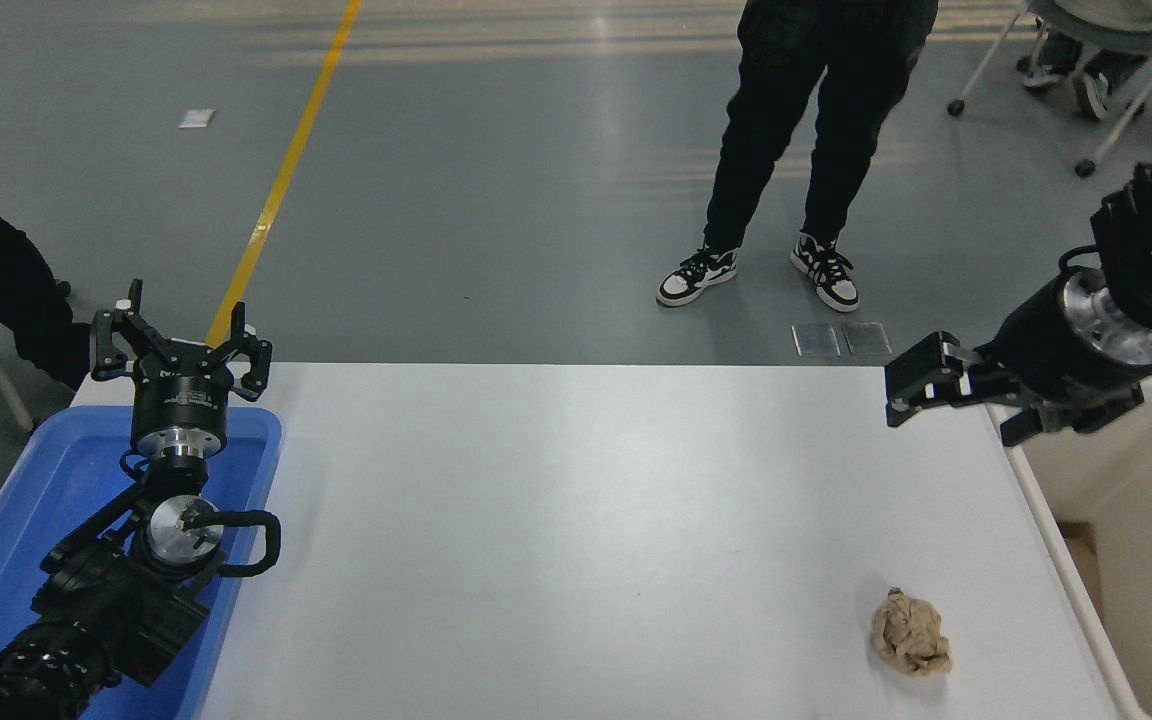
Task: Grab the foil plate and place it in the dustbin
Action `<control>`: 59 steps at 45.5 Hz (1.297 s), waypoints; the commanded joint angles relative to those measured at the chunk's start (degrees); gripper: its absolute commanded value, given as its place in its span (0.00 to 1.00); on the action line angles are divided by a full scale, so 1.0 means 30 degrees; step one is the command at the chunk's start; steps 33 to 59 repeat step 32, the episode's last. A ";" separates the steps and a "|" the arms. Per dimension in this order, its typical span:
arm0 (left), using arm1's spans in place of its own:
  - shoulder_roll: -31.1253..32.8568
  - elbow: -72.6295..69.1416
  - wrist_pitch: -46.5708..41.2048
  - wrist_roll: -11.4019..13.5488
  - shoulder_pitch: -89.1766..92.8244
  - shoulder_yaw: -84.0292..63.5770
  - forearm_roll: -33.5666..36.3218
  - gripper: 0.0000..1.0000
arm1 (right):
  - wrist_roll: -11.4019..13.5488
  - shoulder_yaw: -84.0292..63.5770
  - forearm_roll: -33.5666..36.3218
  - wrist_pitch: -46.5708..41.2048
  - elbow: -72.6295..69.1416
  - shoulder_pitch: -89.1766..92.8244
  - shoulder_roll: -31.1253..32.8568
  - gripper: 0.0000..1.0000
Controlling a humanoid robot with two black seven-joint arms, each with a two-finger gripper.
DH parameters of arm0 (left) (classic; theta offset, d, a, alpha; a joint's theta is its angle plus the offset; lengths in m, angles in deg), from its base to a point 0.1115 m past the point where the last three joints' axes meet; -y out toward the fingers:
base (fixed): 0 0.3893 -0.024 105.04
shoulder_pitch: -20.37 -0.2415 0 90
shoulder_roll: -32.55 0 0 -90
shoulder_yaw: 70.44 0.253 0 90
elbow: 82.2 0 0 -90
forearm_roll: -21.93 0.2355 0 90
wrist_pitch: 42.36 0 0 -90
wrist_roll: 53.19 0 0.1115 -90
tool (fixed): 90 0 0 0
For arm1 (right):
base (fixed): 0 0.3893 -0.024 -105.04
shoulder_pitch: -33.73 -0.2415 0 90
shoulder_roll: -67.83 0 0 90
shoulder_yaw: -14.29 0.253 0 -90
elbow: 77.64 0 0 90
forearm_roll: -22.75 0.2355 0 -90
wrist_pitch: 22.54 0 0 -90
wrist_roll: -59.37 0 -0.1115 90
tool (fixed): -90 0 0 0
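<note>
**Right arm over the table's far right corner, bin alongside**

The right gripper [921, 395] hangs above the far right corner of the table [576, 520], pointing almost straight down. It carries nothing. Its fingers are spread wide apart. The arm behind it rises toward the picture's right edge, crossing above the far end of the bin [1116, 560].

The bin stands just beside the table's right edge, its rim running along that edge from the far corner down to the bottom of the picture. Its mouth is open upward and the cream inner walls show. No foil plate can be seen anywhere on the table or in the visible part of the bin.

A paper ball [910, 632] lies near the table's right edge, toward the near side, well apart from the gripper. The wide middle of the table is bare white surface.

The left gripper [179, 345] is parked at the lower left, level and pointing toward the far side, its fingers spread wide and holding nothing, above a blue tray [26, 500] that overlaps the table's left edge.

A person [796, 150] stands on the floor beyond the far edge, apart from the table.
</note>
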 commanded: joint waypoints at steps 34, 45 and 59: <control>0.0000 -0.0001 -0.0032 0.0029 0.0000 -0.0001 -0.0018 0.99 | -0.0163 -0.0934 0.3331 -0.0527 -0.0721 -0.2454 -0.3629 1.00; 0.0000 -0.0001 -0.0032 0.0029 0.0000 -0.0001 -0.0018 0.99 | -0.0163 -0.0934 0.3331 -0.0527 -0.0721 -0.2454 -0.3629 1.00; 0.0000 -0.0001 -0.0032 0.0029 0.0000 -0.0001 -0.0018 0.99 | -0.0163 -0.0934 0.3331 -0.0527 -0.0721 -0.2454 -0.3629 1.00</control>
